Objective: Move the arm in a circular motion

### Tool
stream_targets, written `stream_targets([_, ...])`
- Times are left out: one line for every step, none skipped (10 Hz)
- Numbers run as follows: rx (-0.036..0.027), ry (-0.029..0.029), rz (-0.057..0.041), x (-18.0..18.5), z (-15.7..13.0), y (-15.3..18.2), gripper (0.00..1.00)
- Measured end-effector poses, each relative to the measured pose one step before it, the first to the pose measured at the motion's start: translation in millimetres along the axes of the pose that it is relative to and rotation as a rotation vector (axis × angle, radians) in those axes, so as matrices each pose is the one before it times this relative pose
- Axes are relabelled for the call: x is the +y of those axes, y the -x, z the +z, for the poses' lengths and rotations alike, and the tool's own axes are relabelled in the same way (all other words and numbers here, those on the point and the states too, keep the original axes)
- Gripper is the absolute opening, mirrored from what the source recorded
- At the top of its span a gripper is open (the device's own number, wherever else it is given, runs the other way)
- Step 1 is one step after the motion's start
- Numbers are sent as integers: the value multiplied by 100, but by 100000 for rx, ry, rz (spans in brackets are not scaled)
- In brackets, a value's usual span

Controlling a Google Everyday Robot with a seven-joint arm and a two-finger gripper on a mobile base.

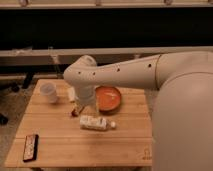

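Note:
The cream-white arm [130,72] reaches in from the right across the wooden table [65,145]. It bends at a bulbous joint [80,75] above the table's back left part. From there a short segment points down to the gripper [79,107], which hangs well above the tabletop between a white cup [49,92] and an orange bowl [108,98]. The arm covers most of the gripper. A small reddish thing [74,112] shows right at its tip.
A white bottle [95,122] lies on its side just in front of the gripper. A black remote [31,147] rests at the table's front left corner. The arm's thick base [182,125] fills the right side. Dark shelving [100,30] runs behind the table.

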Motion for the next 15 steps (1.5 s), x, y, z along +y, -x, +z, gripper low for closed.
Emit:
stream_targets([-109, 374, -308, 262, 17, -37, 65])
stream_targets([-93, -20, 326, -186, -71, -3, 65])
stream_targets([11, -255, 321, -522, -40, -133, 65])
stream_targets([-156, -8, 151, -408, -36, -66, 65])
stream_targets([-54, 98, 220, -236, -18, -37, 65])
stream_targets([-96, 319, 272, -78, -44, -39, 65])
stream_targets([-86, 241, 406, -139, -60, 37, 65])
stream_targets([-86, 264, 346, -371, -143, 59, 65])
stream_targets([-108, 32, 296, -500, -53, -2, 65])
stream_targets([-36, 152, 600, -504, -81, 58, 65])
stream_targets([-227, 784, 811, -987, -191, 323, 65])
stream_targets([-69, -78, 486, -623, -37, 166, 65])
stream_targets([43, -36, 916, -667, 4, 81, 65])
stream_targets([16, 115, -20, -19, 31, -174, 65])
stream_targets([-91, 280, 251, -122, -33, -267, 65])
